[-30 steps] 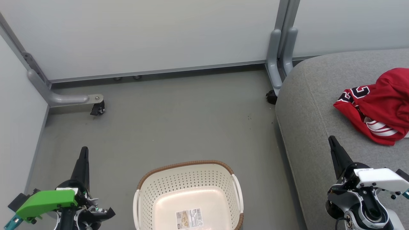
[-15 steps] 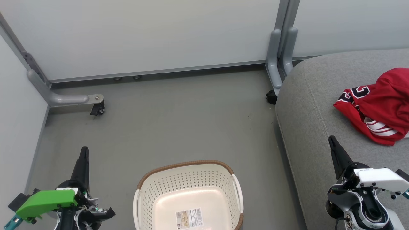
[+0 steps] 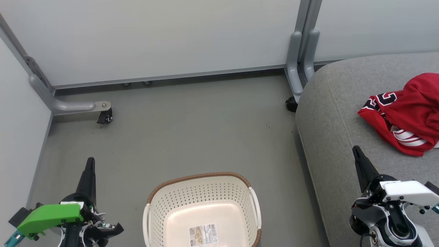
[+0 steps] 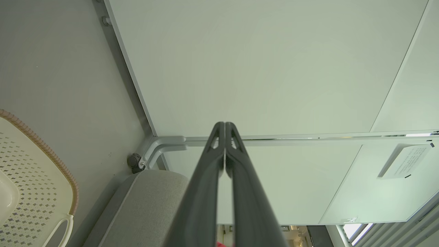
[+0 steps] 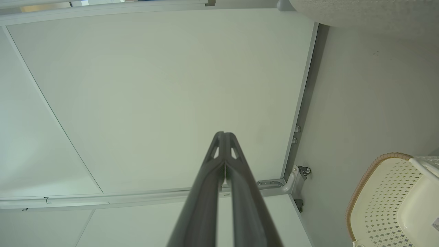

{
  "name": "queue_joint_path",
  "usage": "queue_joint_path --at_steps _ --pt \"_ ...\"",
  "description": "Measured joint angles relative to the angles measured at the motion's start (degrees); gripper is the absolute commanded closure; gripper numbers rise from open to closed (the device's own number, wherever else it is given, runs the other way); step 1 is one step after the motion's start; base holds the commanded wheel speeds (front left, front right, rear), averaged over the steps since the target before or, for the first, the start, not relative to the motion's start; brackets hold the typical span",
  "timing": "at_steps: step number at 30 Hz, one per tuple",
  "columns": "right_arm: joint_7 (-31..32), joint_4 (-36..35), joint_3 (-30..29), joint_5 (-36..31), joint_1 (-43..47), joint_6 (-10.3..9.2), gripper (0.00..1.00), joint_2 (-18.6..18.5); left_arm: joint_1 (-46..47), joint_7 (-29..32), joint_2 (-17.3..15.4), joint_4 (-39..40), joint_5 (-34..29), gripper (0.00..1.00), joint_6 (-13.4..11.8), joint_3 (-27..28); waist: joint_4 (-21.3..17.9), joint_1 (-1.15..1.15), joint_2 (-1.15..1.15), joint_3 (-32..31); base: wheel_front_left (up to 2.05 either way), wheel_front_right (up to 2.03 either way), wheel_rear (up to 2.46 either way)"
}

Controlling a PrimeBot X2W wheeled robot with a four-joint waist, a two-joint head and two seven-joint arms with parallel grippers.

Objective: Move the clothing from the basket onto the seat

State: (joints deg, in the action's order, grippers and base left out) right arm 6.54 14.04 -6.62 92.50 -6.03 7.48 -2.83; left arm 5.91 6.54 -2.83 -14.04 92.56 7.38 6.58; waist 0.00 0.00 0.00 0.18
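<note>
Standing idle: nothing has shifted over the last second, and the transfer has yet to happen.
The seat (image 3: 343,144) bears the clothing (image 3: 408,113), a red heap towards its right side. The basket (image 3: 202,180) sits on the floor well apart from it, and what shows of its inside holds only a label (image 3: 203,234). The left gripper (image 3: 90,163) and right gripper (image 3: 356,151) are both closed tight on nothing, parked either side of the basket. Against the earlier frame, every item and both arms are unchanged.

Left end effector (image 3: 90,162), tapered dark fingers (image 3: 88,178), green wrist cover (image 3: 48,215), right end effector (image 3: 356,150) alike, white cover (image 3: 408,192)
</note>
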Motion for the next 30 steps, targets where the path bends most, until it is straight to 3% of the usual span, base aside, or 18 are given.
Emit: queue_joint_path --at_steps 30 --pt "0.0 0.0 0.01 0.0 0.0 0.0 1.0 0.0 0.0 0.0 0.0 -0.02 0.01 1.0 0.0 0.0 0.0 0.0 0.0 0.0 0.0 0.0 0.0"
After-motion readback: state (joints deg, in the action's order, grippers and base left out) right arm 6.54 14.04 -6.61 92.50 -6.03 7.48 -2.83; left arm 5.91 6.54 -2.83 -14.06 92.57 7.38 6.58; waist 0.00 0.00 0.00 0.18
